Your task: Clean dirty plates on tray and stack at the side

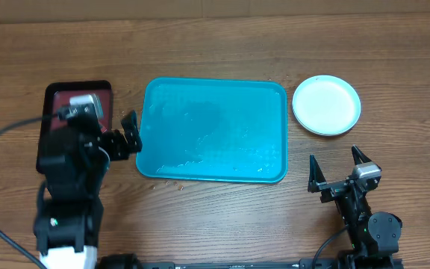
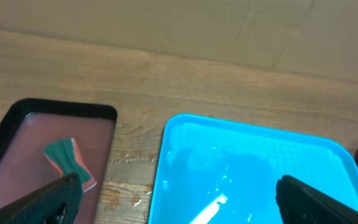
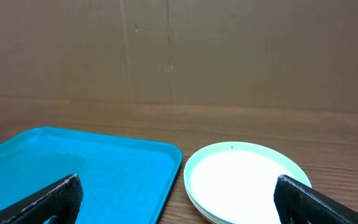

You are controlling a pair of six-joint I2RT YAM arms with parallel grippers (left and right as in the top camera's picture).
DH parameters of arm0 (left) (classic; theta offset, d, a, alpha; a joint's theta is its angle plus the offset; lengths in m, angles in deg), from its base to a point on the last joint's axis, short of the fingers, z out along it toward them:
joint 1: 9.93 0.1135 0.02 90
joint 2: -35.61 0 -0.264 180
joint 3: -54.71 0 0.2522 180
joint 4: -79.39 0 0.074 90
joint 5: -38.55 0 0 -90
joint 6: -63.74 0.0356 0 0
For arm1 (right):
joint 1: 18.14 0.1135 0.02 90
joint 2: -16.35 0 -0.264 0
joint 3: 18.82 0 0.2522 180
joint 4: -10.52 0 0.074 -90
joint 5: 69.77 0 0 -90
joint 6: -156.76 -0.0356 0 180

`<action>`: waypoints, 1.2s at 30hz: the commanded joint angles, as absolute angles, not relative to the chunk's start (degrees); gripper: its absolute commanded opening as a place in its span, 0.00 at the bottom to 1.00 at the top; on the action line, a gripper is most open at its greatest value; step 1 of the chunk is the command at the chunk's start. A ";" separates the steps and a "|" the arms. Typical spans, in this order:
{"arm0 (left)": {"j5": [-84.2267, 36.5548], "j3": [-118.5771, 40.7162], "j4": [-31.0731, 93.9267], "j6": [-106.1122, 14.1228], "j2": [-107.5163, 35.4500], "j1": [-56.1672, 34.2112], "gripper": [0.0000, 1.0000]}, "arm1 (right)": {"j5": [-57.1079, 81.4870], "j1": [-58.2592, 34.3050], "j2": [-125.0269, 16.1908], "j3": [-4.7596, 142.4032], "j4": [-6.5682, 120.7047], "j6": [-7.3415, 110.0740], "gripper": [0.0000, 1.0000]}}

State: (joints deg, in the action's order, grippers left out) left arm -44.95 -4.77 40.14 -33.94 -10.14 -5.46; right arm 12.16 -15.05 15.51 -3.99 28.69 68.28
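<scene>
The turquoise tray (image 1: 213, 128) lies mid-table with no plates on it, only a wet film. It also shows in the left wrist view (image 2: 253, 162) and the right wrist view (image 3: 73, 168). The plates (image 1: 326, 104) sit stacked on the table right of the tray, white on top with a pale mint rim below (image 3: 241, 180). I cannot make out the yellow-green one. My left gripper (image 1: 130, 134) is open and empty at the tray's left edge (image 2: 179, 208). My right gripper (image 1: 341, 169) is open and empty, in front of the stack (image 3: 179, 205).
A dark red tray (image 1: 54, 101) stands left of the turquoise tray, partly under my left arm. It holds a green and pink sponge (image 2: 67, 163). Water drops lie on the wood between the trays (image 2: 132, 180). A cardboard wall runs along the back.
</scene>
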 commanded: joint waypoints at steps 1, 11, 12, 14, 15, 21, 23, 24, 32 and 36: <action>-43.24 1.33 43.37 -30.40 -6.19 -5.94 1.00 | 12.70 -15.27 16.19 -4.58 28.45 68.52 1.00; -40.62 19.93 63.20 -30.53 2.40 -6.01 1.00 | 12.70 -15.27 16.19 -4.58 28.45 68.52 1.00; -40.29 21.48 65.08 -30.53 3.52 -6.01 1.00 | 12.68 -15.27 16.19 -4.58 28.45 68.52 1.00; -39.05 25.37 69.49 -30.55 6.69 -6.05 1.00 | 12.68 -15.27 16.19 -4.58 28.45 68.52 1.00; -38.92 26.97 71.39 -30.53 8.11 -6.16 1.00 | 12.68 -15.27 16.19 -4.58 28.45 68.52 1.00; -38.94 33.98 78.28 -30.51 15.30 -6.27 1.00 | 12.70 -15.27 16.19 -4.58 28.45 68.52 1.00; -39.07 35.91 79.79 -30.49 17.44 -6.25 1.00 | 12.70 -15.27 16.19 -4.58 28.45 68.52 1.00; -39.53 36.69 80.03 -30.49 18.45 -6.25 1.00 | 12.70 -15.27 16.19 -4.58 28.45 68.52 1.00; -40.23 40.67 80.38 -30.49 25.44 -6.27 1.00 | 12.70 -15.27 16.19 -4.58 28.45 68.52 1.00; -40.53 40.67 77.38 -30.47 27.89 -6.27 1.00 | 12.70 -15.27 16.19 -4.58 28.45 68.52 1.00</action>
State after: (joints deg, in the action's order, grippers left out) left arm -39.73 40.28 79.06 -31.73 25.94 -5.85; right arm 12.16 -15.05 15.51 -3.99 28.62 68.31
